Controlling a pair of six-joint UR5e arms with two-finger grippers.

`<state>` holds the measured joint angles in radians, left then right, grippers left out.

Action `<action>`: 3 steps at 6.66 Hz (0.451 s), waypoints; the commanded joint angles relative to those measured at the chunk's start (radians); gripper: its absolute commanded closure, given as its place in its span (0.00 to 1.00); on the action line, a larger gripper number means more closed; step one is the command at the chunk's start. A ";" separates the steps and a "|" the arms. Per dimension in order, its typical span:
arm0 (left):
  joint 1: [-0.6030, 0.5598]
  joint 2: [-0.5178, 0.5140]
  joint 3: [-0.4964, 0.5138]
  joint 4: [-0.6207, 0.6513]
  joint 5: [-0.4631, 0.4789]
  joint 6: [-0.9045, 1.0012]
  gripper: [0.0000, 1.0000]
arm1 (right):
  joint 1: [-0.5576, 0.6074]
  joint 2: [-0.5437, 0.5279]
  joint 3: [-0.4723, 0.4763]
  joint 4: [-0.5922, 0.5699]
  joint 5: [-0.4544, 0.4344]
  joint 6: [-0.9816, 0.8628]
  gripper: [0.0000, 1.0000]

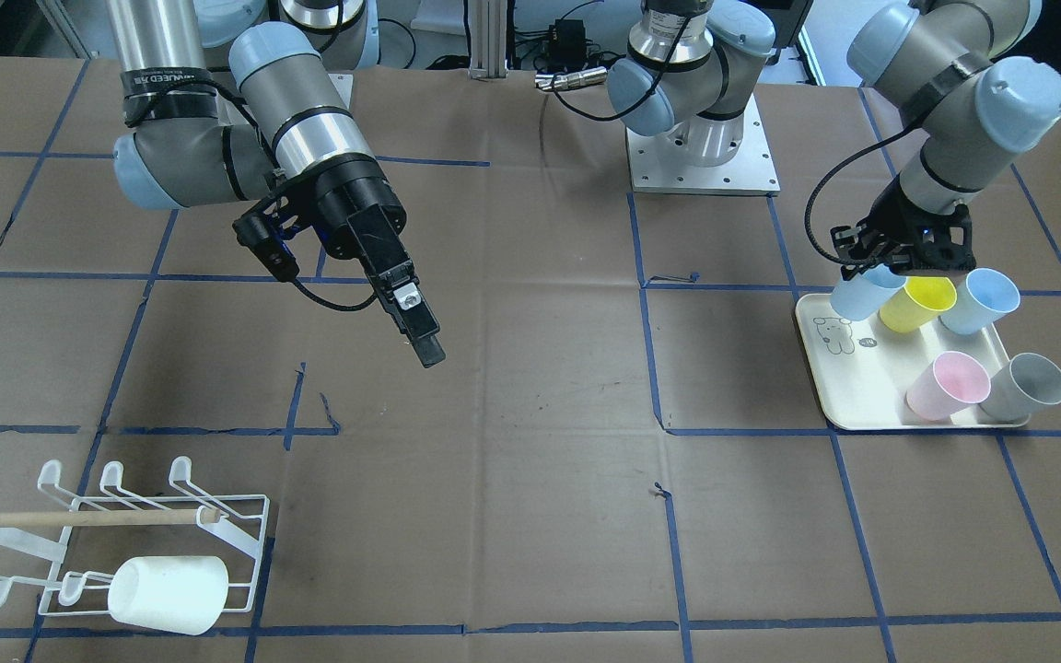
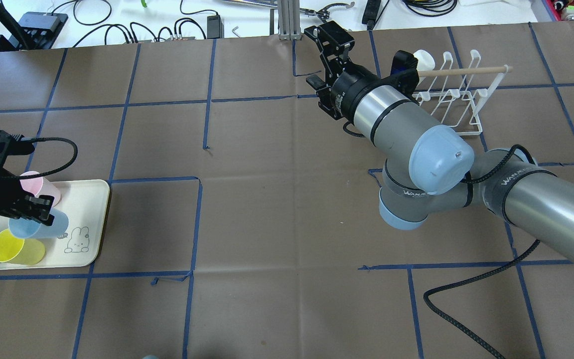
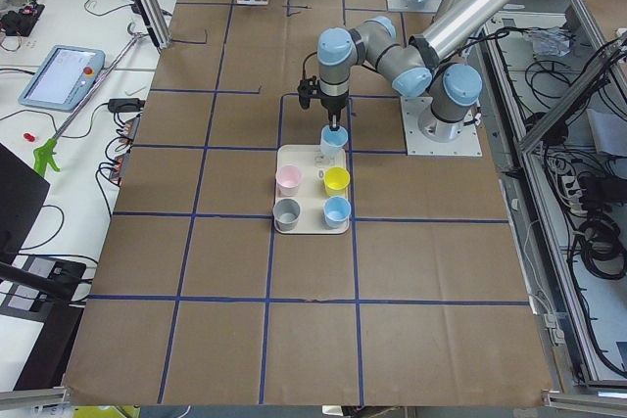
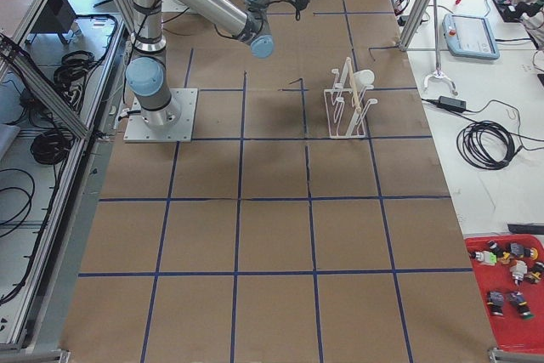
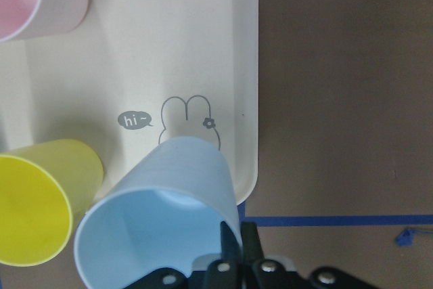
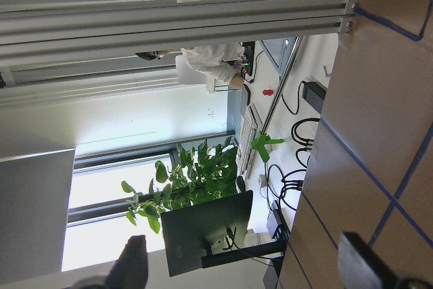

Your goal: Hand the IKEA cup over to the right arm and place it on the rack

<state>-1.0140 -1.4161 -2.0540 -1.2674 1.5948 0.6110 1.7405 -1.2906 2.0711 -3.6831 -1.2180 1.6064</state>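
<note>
a: fig. 1, which pincer held the task's cup?

b: the left pincer (image 1: 876,269). its fingers (image 5: 229,248) were closed on the rim wall of the pale-blue cup (image 1: 865,295). the cup hung tilted just under the pincer, its mouth turned toward the wrist camera.

a: what lay below that pincer?

b: the cream tray (image 1: 862,405), with its rabbit print under the held cup. whether the cup's base touched the tray could not be told. the yellow cup (image 1: 917,304) stood just beside the held cup, and the second blue cup (image 1: 980,301) stood beyond the yellow one. the pink cup (image 1: 948,385) and the grey cup (image 1: 1028,385) stood farther from the pincer, near the tray's other end.

a: and the state of the other pincer?

b: the right pincer (image 1: 425,336) hung raised above the table, well apart from the left pincer. its jaws were wide and it held no object. in its wrist view the two fingertips (image 6: 132,265) showed near opposite sides of the frame.

a: where was the rack?

b: the rack (image 1: 245,543) sat on the table, lower than the right pincer, off to one side of it and apart from it. it was much farther from the left pincer, at the table's opposite end. the wooden bar (image 1: 79,517) lay across the rack, and a white cup (image 1: 167,594) lay on its side on the prongs.
</note>
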 commanded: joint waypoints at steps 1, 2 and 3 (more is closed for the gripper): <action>-0.116 -0.024 0.218 -0.151 -0.012 0.000 1.00 | -0.001 -0.004 0.007 0.002 0.000 0.000 0.00; -0.148 -0.076 0.341 -0.193 -0.035 0.004 1.00 | 0.001 -0.013 0.012 0.006 -0.002 0.001 0.00; -0.184 -0.117 0.438 -0.228 -0.132 0.012 1.00 | 0.001 -0.025 0.059 0.000 0.000 0.000 0.00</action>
<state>-1.1560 -1.4863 -1.7345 -1.4484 1.5402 0.6159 1.7404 -1.3039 2.0938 -3.6800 -1.2187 1.6068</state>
